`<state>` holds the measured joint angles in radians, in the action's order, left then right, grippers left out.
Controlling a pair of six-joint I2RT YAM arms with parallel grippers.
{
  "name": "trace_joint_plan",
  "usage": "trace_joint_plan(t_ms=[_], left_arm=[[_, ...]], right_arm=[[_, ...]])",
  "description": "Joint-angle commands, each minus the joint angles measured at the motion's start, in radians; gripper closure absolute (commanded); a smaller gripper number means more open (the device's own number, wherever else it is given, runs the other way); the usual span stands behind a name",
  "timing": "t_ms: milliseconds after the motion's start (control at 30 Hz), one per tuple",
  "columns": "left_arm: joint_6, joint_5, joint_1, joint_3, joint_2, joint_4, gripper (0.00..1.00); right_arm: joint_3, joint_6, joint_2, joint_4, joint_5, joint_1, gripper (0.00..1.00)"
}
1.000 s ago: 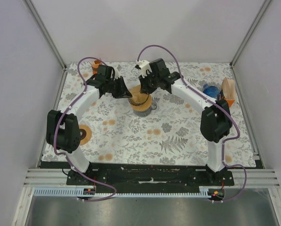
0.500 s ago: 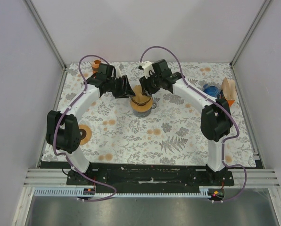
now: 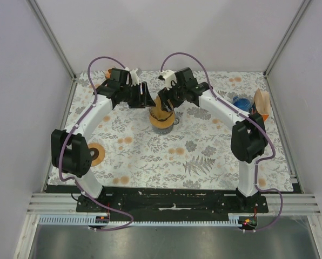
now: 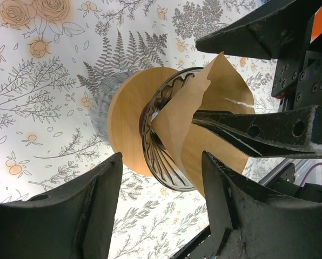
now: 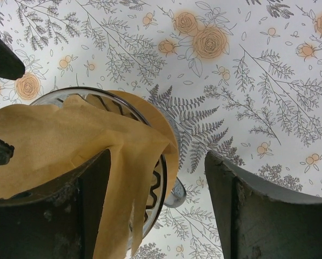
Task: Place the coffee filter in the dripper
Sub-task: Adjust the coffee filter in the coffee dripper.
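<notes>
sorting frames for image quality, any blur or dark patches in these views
top external: evenly lit, sharp, no glare on the tablecloth; left wrist: coffee filter and dripper crisp, left fingers dark and soft; right wrist: tablecloth sharp, right fingers blurred and dark

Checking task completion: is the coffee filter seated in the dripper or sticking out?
Partly in: the coffee filter rests in the dripper but hangs over its rim, unseated.

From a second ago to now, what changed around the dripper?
Both end effectors opened, apparently letting go of the filter. The left end effector rose slightly; the right end effector barely shifted. The filter sits loosely in the dripper, one edge sticking up. The dripper stayed where it was.
</notes>
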<state>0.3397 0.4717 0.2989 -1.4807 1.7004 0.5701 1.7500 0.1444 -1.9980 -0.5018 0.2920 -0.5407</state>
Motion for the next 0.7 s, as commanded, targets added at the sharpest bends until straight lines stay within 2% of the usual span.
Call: trace_joint_plan(t_ms=[0, 333, 400, 467, 567, 600, 667], left_arm=[[-0.057, -0.010, 0.000, -0.055, -0.048, 0.008, 0.33], [-0.091, -0.033, 0.002, -0.108, -0.045, 0.027, 0.33], [-0.100, -0.035, 0.002, -0.128, -0.045, 0.031, 0.38], [-0.110, -0.031, 0.002, -0.147, -0.048, 0.036, 0.46], [-0.110, -0.024, 0.002, -0.145, -0.045, 0.037, 0.58], [-0.105, -0.027, 0.002, -0.141, -0.045, 0.037, 0.59], [-0.094, -0.047, -0.001, -0.127, -0.042, 0.033, 0.60]], right_arm=[[0.046, 0.020, 0.079, -0.015, 0.019, 0.005, 0.22], [0.056, 0.037, 0.197, -0.029, 0.007, 0.007, 0.21], [0.048, 0.018, 0.222, -0.029, 0.004, 0.005, 0.26], [0.033, -0.006, 0.241, -0.024, 0.019, 0.002, 0.35], [0.002, -0.060, 0.255, -0.003, 0.073, -0.014, 0.71], [-0.010, -0.074, 0.251, 0.011, 0.096, -0.027, 0.80], [-0.001, -0.095, 0.219, -0.003, 0.090, -0.051, 0.90]])
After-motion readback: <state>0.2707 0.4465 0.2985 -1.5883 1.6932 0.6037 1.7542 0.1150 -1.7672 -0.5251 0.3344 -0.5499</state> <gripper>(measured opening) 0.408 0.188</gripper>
